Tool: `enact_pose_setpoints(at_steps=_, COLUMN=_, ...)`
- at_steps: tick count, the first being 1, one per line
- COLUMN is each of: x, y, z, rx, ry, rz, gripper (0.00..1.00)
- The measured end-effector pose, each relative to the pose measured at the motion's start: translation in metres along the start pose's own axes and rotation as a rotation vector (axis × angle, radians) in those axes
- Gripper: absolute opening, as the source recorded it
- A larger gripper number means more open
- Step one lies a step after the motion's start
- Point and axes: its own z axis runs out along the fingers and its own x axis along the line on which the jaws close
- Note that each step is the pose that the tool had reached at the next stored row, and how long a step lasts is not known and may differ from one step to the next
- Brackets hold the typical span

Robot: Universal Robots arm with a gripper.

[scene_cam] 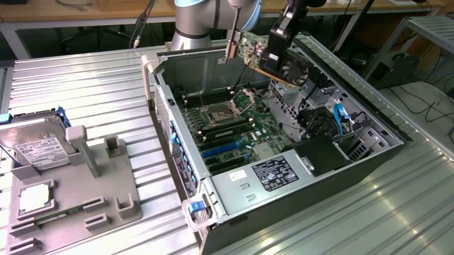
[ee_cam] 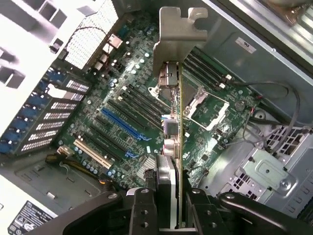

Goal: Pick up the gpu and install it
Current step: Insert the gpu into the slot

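Pinches the gpu (scene_cam: 259, 53) edge-on in the pincer (ee_cam: 168, 210), metal bracket (ee_cam: 178, 36) away from the grip, probably to line it up with a slot (ee_cam: 124, 125). Holds it in the air over the far end of the open computer case (scene_cam: 212, 66), clear of the motherboard (ee_cam: 95, 105). Reaches down from the far side, gripper pointing straight down

The pincer (ee_cam: 168, 198) I drive looks matt black. Held in it, the gpu (ee_cam: 172, 128) shows a glossy green board and a dull silver metal bracket (ee_cam: 178, 39). Beneath the pincer, the case (ee_cam: 274, 63) holds a green motherboard with slots.
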Motion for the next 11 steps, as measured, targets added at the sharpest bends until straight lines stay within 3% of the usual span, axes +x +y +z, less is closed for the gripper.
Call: enact_pose_setpoints(at_steps=11, x=0.0000, y=0.0000, z=0.0001, rx=0.0014, ry=0.0070, rz=-0.223, gripper=0.28)
